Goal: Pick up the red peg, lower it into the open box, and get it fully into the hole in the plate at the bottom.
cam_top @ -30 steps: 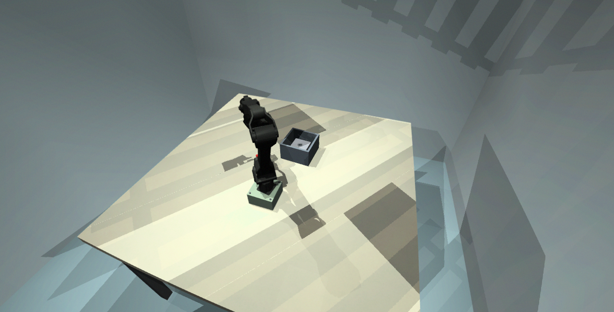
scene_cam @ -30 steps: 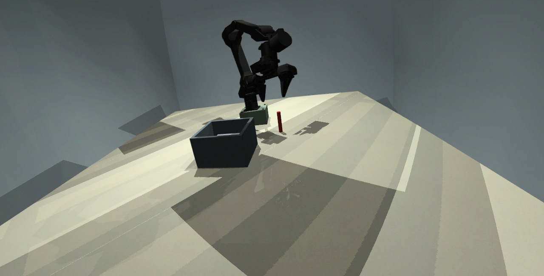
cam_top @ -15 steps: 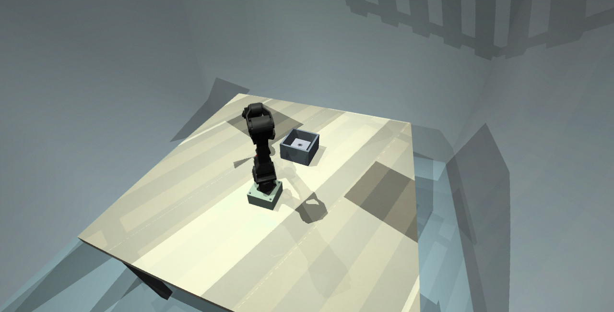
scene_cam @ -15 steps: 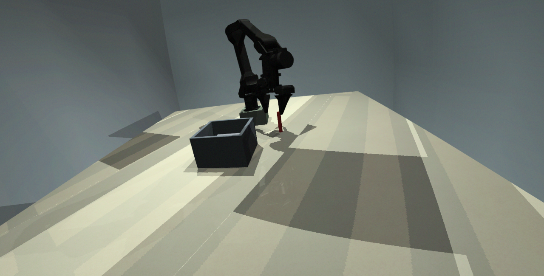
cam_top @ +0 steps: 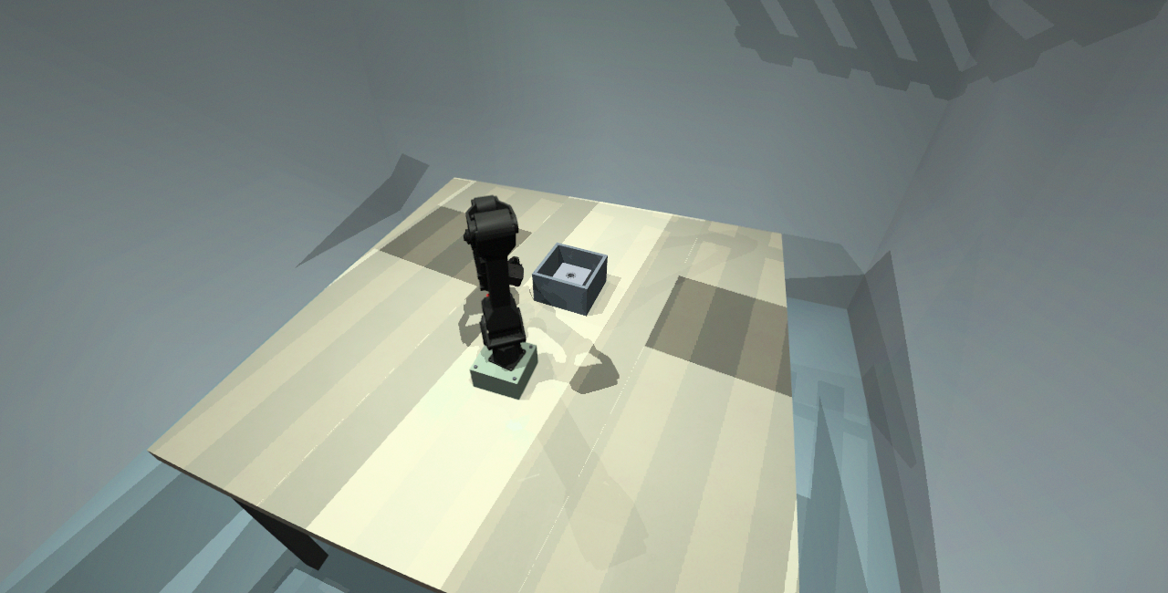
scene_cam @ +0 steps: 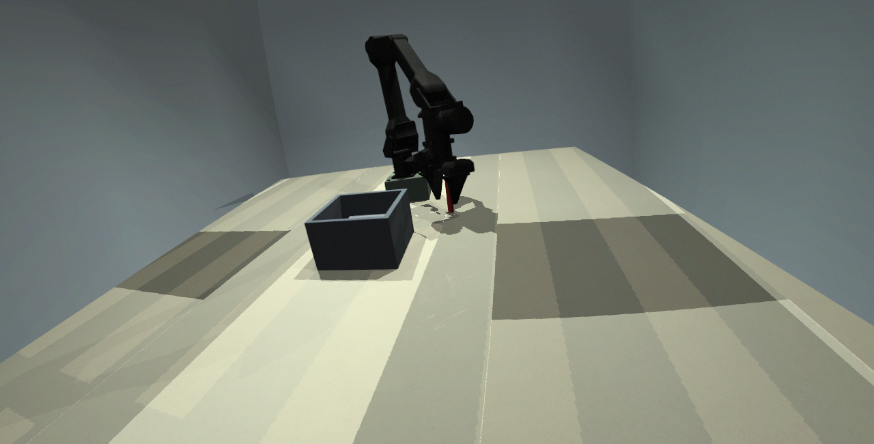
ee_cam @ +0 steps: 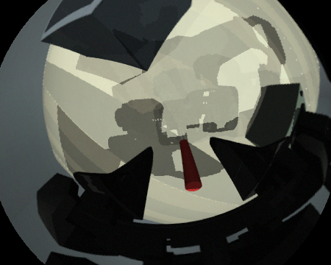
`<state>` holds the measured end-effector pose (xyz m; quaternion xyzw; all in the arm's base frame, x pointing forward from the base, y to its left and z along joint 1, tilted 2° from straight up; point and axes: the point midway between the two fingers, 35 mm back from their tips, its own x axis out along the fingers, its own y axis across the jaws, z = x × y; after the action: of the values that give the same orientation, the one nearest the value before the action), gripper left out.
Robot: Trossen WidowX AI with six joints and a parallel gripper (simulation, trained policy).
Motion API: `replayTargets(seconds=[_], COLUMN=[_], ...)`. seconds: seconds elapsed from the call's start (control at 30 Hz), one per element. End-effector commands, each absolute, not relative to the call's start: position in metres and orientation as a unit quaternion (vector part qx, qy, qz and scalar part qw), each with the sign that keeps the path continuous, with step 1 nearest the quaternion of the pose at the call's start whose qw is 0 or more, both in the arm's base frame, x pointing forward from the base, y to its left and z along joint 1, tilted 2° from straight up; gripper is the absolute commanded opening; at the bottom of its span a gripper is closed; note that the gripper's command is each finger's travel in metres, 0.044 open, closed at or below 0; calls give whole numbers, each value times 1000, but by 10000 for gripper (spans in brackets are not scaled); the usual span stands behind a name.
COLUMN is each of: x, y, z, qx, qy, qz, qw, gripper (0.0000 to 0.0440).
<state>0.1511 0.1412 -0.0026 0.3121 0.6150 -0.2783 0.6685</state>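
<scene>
The red peg [scene_cam: 450,201] [ee_cam: 190,165] stands upright on the table, between the two fingers of my gripper [scene_cam: 447,199] [ee_cam: 182,145]. My gripper is open and points down around the peg. In the wrist view there is a gap on both sides of the peg, and neither finger touches it. The open dark box [cam_top: 560,295] [scene_cam: 351,246] [ee_cam: 110,46] stands beside the gripper. The light plate [cam_top: 562,272] lies at its bottom, and its round hole [cam_top: 570,275] shows with nothing in it. In the top view the arm hides nearly all of the peg.
The arm's pale green base [cam_top: 495,380] [scene_cam: 418,188] stands close behind the peg. The box walls rise close to the gripper, on its left in the exterior view. The table [cam_top: 391,459] [scene_cam: 427,380] carries shadows of the arm and darker patches.
</scene>
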Motion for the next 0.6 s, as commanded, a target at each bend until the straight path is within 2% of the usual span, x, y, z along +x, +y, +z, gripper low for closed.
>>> replayTargets(seconds=[0.0,0.37,0.57], x=[146,146,157], y=[140,141,140], z=[-8,-7,9], qx=[318,327,319], qy=[621,649,635], qz=[-288,-294,-275], qw=[656,621,647], gripper=[295,9,0])
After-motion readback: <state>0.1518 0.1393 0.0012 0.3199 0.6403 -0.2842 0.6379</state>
